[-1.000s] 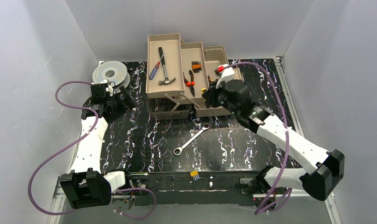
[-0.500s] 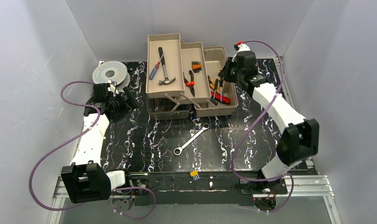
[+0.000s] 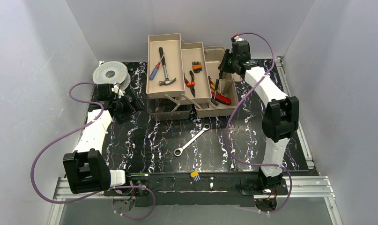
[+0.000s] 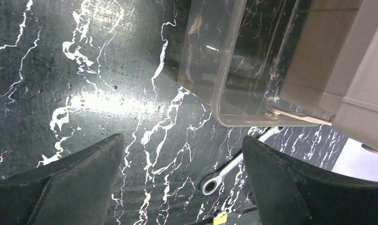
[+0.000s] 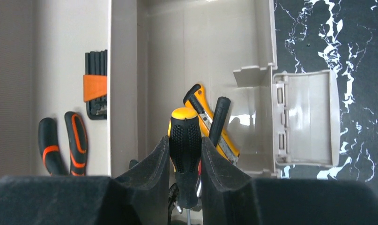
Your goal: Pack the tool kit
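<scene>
Opened out at the far middle of the black marbled surface, the tan toolbox has its trays stepped to the left. A hammer and a blue-handled screwdriver lie in the far-left tray, with pliers and a hex key set in the middle one. Over the right-hand compartment, the right hand is clamped on the handle of a black-and-yellow screwdriver, above a yellow utility knife. The step in hand looks to be stowing that screwdriver, which next calls for lowering it into the compartment and letting go. A combination wrench lies unpacked on the surface, nearer the arms. Left of the box, the left hand hovers wide open and empty beside the translucent lid, near a grey spool.
</scene>
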Controlling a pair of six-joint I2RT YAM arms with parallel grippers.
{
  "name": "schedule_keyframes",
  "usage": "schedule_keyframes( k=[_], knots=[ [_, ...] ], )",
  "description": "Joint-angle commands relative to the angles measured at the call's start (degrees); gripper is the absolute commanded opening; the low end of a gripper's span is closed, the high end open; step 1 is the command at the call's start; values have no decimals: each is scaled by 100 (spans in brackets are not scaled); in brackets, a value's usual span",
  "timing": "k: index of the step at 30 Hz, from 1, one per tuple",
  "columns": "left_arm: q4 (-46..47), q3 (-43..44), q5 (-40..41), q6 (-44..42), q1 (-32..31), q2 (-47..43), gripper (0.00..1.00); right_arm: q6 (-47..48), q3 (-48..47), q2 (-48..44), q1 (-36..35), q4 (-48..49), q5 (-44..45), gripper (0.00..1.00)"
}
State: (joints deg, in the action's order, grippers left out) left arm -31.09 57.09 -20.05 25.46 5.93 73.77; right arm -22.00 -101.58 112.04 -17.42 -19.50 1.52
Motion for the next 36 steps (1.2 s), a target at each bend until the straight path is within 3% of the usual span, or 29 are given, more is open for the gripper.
schedule_keyframes(
  k=[1, 5, 7, 9, 12, 14, 28, 36],
  knots=[
    [155, -91, -425, -99, 35, -10, 98, 139, -599, 294, -9, 27, 35, 1],
    [182, -120, -502, -85, 36, 118, 98, 194, -898, 543, -5, -61, 14, 2],
    [172, -95, -532, -91, 35, 191, 98, 220, -1072, 617, -1, -176, 15, 7],
    [163, -76, -558, -85, 38, 233, 98, 257, -1148, 600, 0, -220, -32, 20],
    [164, -84, -576, -85, 34, 211, 98, 305, -1097, 410, 1, -231, -101, 56],
    [170, -104, -552, -94, 33, 150, 98, 322, -944, 190, 1, -192, -97, 67],
    [269, -235, -818, -45, 35, -131, 98, 212, 934, -1799, 160, -185, 241, 72],
    [418, -307, -1054, 63, 33, -151, 98, -300, 2086, -2351, 528, -101, 84, 72]
  ],
)
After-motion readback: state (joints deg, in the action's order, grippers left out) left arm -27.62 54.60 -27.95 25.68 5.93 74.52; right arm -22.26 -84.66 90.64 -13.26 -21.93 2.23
